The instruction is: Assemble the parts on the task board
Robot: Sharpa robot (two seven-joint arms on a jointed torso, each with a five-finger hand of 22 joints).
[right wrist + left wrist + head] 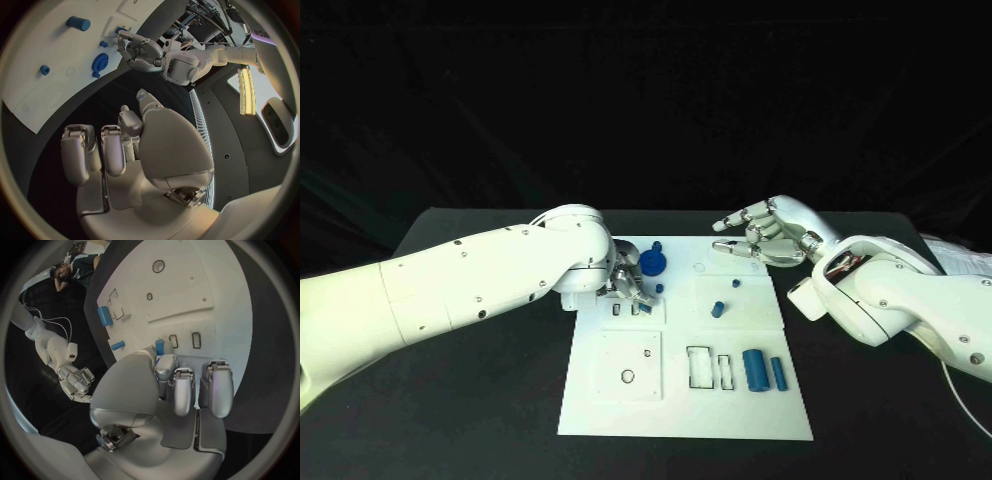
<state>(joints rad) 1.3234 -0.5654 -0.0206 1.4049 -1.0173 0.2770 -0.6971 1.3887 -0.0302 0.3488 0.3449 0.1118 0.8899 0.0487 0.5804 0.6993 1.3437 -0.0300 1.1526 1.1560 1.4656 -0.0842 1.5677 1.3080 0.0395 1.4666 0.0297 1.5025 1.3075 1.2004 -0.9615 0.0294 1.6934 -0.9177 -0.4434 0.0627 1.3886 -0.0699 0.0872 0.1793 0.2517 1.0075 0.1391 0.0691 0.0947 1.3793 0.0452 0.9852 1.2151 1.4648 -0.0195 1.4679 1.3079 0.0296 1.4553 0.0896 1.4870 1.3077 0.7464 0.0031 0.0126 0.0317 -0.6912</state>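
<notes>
Now | left robot hand [629,283] pinches upright blue part [160,346] over task board [687,410] | right robot hand [764,236] spread, holding nothing

White task board [733,410] lies flat mid-table, long side running away from the robot. Near right corner: large blue cylinder [756,370] lying on its side, a thinner blue bar [779,374] just beside it, next to two rectangular outlined slots. Mid-board: small blue peg [718,308] standing, smaller blue piece [734,281] beyond it. Far left area: round blue knob-like part [652,263], a small blue part [160,346] close by at the left hand's fingers, grip unclear.
</notes>
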